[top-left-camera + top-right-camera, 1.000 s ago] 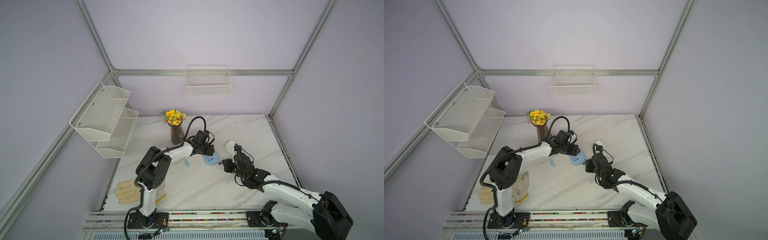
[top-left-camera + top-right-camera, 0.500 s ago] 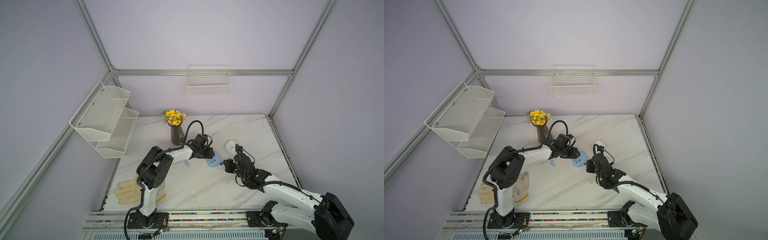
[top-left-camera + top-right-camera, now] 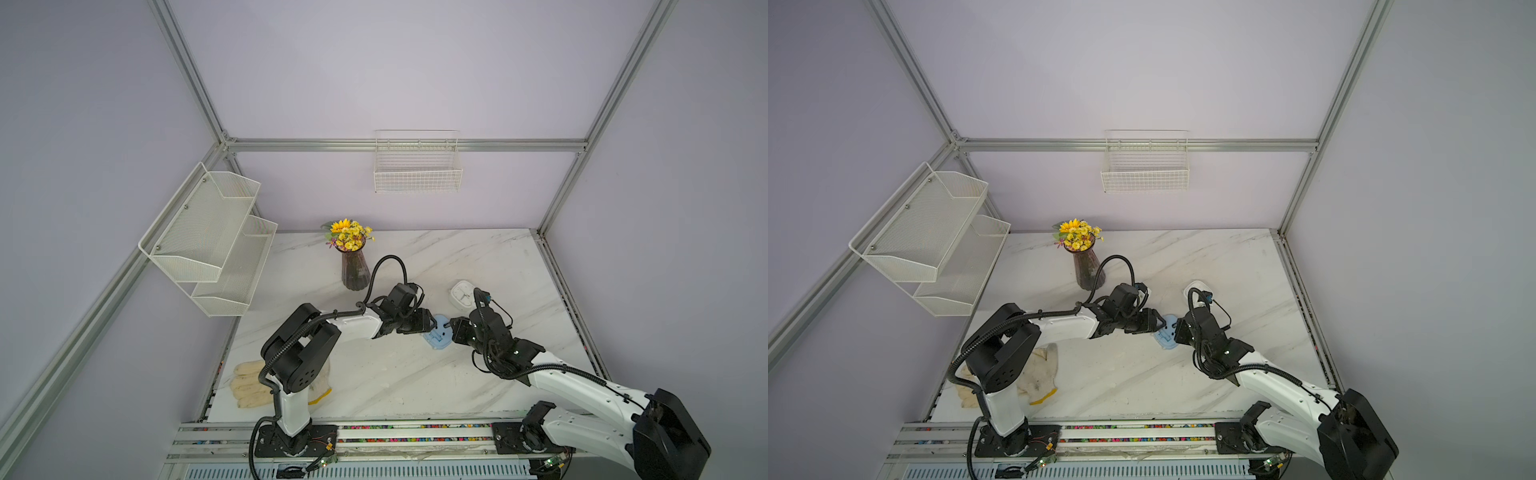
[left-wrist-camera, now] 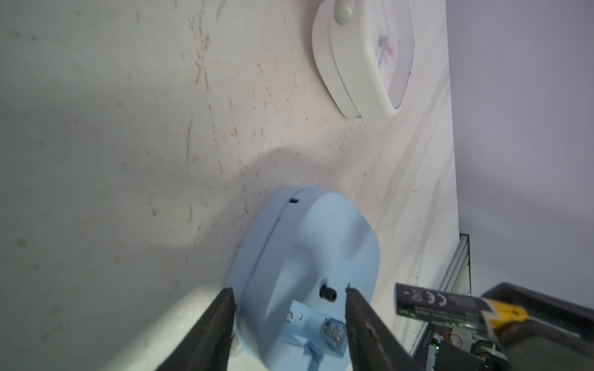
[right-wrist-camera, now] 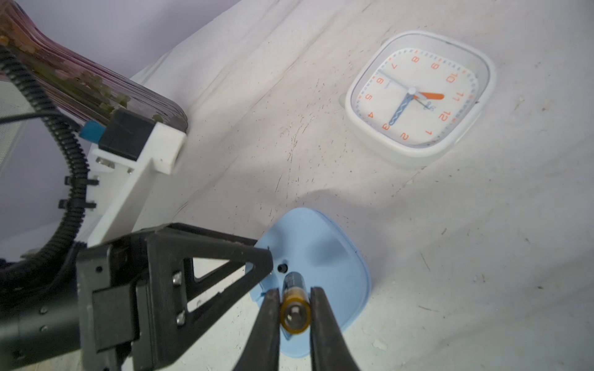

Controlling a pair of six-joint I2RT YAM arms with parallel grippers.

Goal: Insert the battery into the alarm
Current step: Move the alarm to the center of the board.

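A light-blue alarm [image 3: 437, 336] [image 3: 1168, 337] rests tilted on the marble table with its back up and the battery slot [image 4: 324, 331] exposed. My left gripper [image 4: 289, 290] [image 3: 430, 326] is shut on it: one finger lies against the front rim, the other on the back beside a small black knob [image 4: 328, 293]. From the opposite side my right gripper [image 5: 294, 290] [image 3: 451, 328] is shut on a black-and-gold battery [image 5: 294, 302] [image 4: 450, 305]. The battery hangs just above the alarm's back [image 5: 321, 250], pointing at the slot and apart from it.
A white square clock [image 3: 461, 293] [image 5: 418, 96] lies face up just behind the right wrist. A dark vase of yellow flowers [image 3: 355, 266] stands behind the left arm. Cream gloves [image 3: 253, 384] lie by the left arm's base. A wire shelf [image 3: 216, 237] and a wall basket [image 3: 417, 170] hang above.
My left gripper has shifted the blue alarm frontward and to the right and its jaws have narrowed around it. The right gripper with the battery has barely moved.
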